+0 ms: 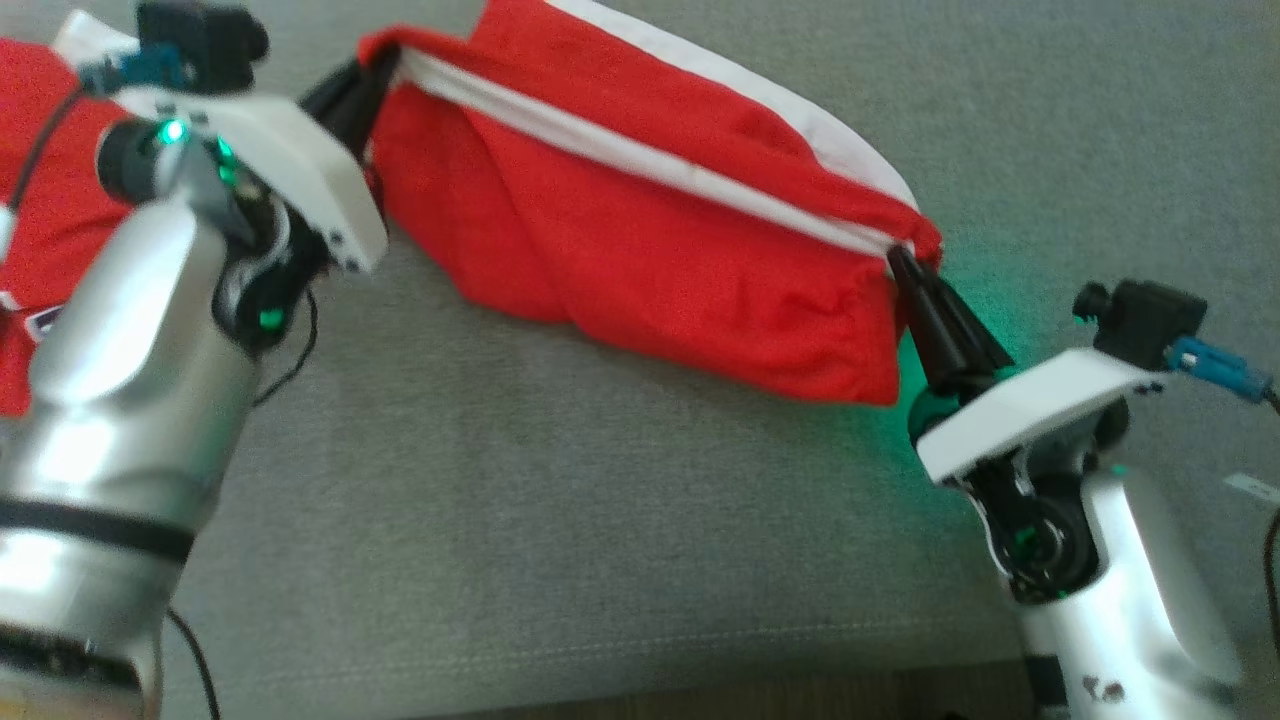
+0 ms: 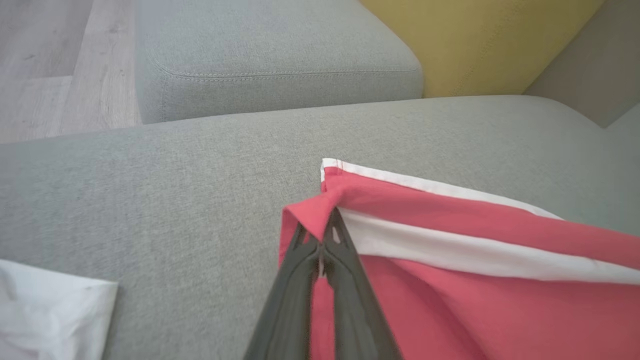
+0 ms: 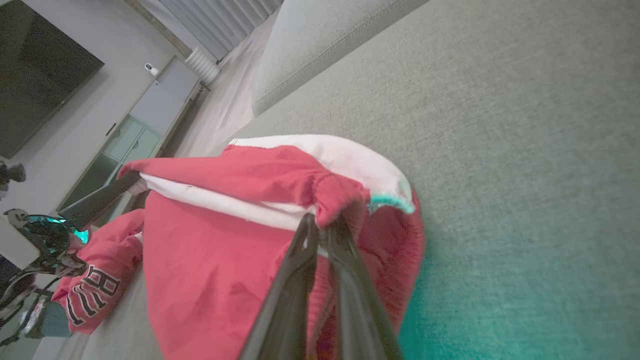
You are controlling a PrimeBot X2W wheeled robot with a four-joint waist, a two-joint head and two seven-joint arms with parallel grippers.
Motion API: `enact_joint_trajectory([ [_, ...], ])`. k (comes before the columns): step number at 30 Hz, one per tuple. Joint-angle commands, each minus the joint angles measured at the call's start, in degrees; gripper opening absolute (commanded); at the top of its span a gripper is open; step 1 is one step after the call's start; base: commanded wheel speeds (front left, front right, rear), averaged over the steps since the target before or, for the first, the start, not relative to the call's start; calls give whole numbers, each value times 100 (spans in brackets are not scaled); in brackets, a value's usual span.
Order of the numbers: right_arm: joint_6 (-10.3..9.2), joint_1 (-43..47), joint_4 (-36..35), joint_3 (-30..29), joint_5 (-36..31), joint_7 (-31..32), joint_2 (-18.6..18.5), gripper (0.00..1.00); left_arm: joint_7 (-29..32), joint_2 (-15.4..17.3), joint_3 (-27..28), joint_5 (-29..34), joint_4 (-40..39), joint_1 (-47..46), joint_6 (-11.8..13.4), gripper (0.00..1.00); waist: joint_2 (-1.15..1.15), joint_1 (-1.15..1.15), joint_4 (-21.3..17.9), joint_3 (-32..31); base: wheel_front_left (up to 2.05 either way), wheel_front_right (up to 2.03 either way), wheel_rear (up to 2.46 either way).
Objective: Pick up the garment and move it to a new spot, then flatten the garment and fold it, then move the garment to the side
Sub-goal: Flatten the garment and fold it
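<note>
A red garment with white stripes (image 1: 640, 230) hangs stretched between my two grippers above the grey sofa cushion (image 1: 560, 520). My left gripper (image 1: 378, 62) is shut on its upper left corner; in the left wrist view the left gripper (image 2: 324, 220) pinches a folded red corner of the garment (image 2: 450, 280). At the lower right my right gripper (image 1: 898, 258) is shut on the other corner. In the right wrist view the right gripper (image 3: 322, 220) clamps the gathered hem of the garment (image 3: 220, 260), and the left gripper's dark fingers (image 3: 100, 200) show at the far end.
A second red garment with lettering (image 1: 40, 200) lies at the far left behind my left arm, seen too as the lettered garment (image 3: 90, 290). A white cloth (image 2: 45, 315) lies on the cushion. A yellow cushion (image 2: 480, 40) and another grey seat (image 2: 270, 60) stand beyond.
</note>
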Motion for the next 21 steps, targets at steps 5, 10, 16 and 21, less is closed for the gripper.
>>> enact_joint_trajectory([
  [5, 43, -437, 126, 356, 342, -390, -25, 0, -267, -8, 20, -129, 828, -950, 7, 0, 0, 0, -348, 350, 0, 0, 0],
  [10, 43, -758, 419, 663, 665, -751, -25, 0, -557, -143, -291, -252, 1655, -1564, 7, 0, 0, 0, -624, 559, 0, 0, 0],
  [16, 43, -936, 574, 927, 719, -1035, -25, 100, -645, -209, -713, -439, 2093, -1828, 7, 25, 0, 0, -765, 666, 0, 0, 0],
  [21, 43, -921, 475, 844, -19, -1420, -25, 100, -994, -264, -890, -618, 2282, -1908, 7, 100, 0, 0, -673, 662, 0, 0, 0],
])
